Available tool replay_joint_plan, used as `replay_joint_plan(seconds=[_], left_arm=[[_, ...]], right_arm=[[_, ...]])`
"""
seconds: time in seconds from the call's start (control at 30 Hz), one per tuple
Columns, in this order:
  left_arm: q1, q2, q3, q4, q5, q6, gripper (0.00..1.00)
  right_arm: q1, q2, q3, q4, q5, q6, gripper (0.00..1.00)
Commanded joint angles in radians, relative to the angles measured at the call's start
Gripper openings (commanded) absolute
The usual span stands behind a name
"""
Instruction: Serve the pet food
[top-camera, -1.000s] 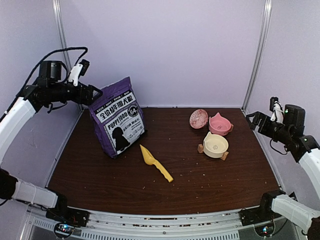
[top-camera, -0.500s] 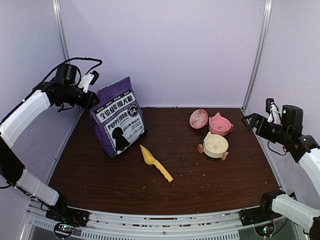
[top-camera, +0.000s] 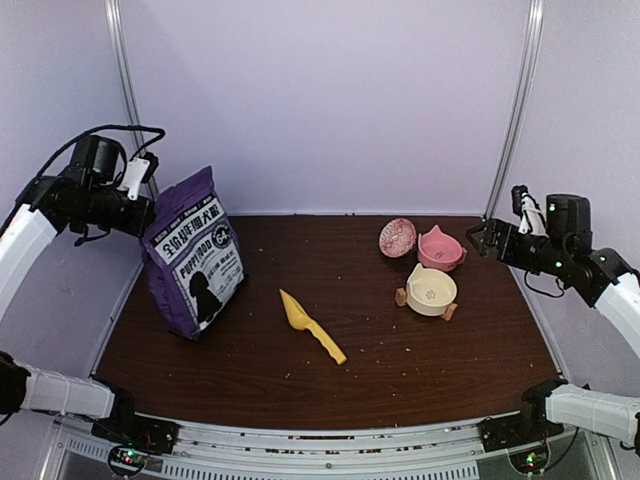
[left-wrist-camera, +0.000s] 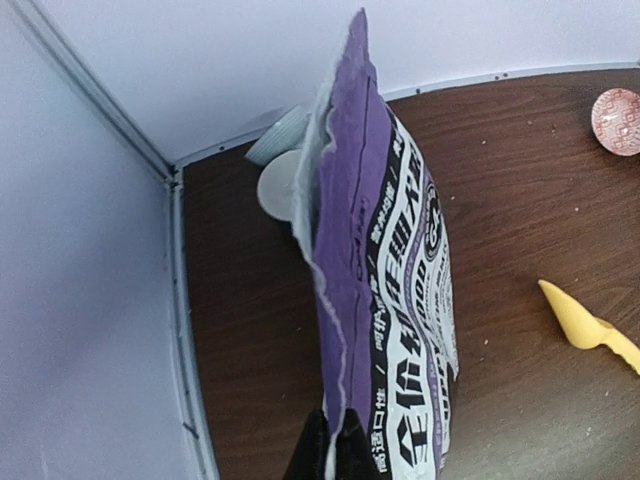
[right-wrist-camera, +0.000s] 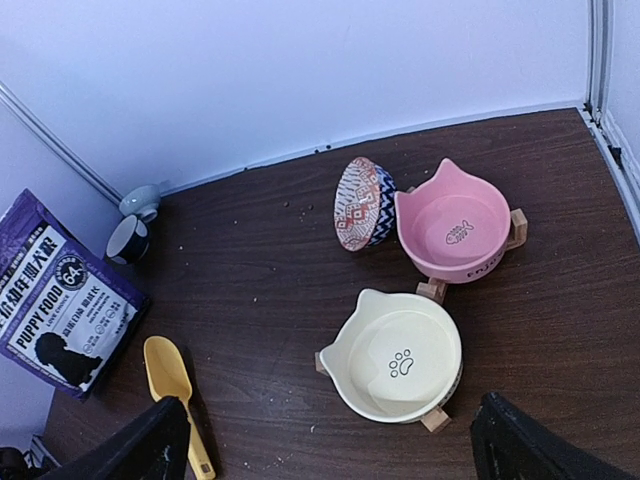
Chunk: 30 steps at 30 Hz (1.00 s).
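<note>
Nearest the arm bases, the dark wooden tabletop (top-camera: 400, 370) carried only scattered specks. These tiny brown bits of pet food (right-wrist-camera: 296, 208) were all of it that could be seen, and they lay loose across the wood. Whether more sat inside the bag could not be told, since its inside was hidden.

A little farther in, near the middle, a yellow scoop (top-camera: 312, 325) lay flat, its cup end pointing away and to the left. To its right stood a cream cat-eared bowl (top-camera: 431, 288) on a small wooden stand, with a paw print on its floor.

At the left side a purple printed bag (top-camera: 195, 270) stood tilted, its top leaning toward the left wall. The left hand (top-camera: 145, 212) was closed on the bag's torn top edge, and the wrist view showed its dark fingers (left-wrist-camera: 318, 445) pinched together over the rim. Whether the bag's base touched the wood could not be told.

Across from it, the right hand (top-camera: 480, 238) hung above the right edge, near the pink bowl, its fingers spread wide and holding nothing.

Behind the cream bowl sat a pink cat-eared bowl (top-camera: 440, 248) on its own stand, a fish mark inside. A red patterned bowl (top-camera: 397, 237) stood on its edge against the pink bowl's left side.

In the far left corner, behind the bag, were a dark cup (right-wrist-camera: 127, 240) and a pale cup (right-wrist-camera: 140, 200), close together.
</note>
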Motion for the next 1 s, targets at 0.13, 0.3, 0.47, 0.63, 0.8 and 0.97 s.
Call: replay_joint_plan(seconds=[0.13, 0.3, 0.47, 0.63, 0.8, 0.97], left_arm=[[0.0, -0.17, 0.024, 0.044, 0.204, -0.017, 0.0], [-0.096, -0.231, -0.113, 0.152, 0.481, -0.083, 0.0], [-0.321, -0.276, -0.256, 0.301, 0.508, -0.198, 0.0], [-0.572, -0.224, -0.29, 0.378, 0.391, -0.276, 0.0], [-0.758, -0.138, -0.291, 0.509, 0.318, -0.321, 0.0], [-0.802, -0.083, -0.278, 0.549, 0.327, -0.338, 0.0]], right_arm=[[0.184, 0.081, 0.064, 0.015, 0.178, 0.018, 1.0], [0.274, 0.155, 0.093, 0.073, 0.208, 0.074, 1.0], [0.37, 0.195, 0.086, 0.16, 0.233, 0.153, 1.0], [0.485, 0.202, 0.047, 0.247, 0.261, 0.233, 1.0], [0.593, 0.214, -0.021, 0.367, 0.278, 0.331, 1.0], [0.7, 0.295, 0.035, 0.358, 0.334, 0.348, 1.0]])
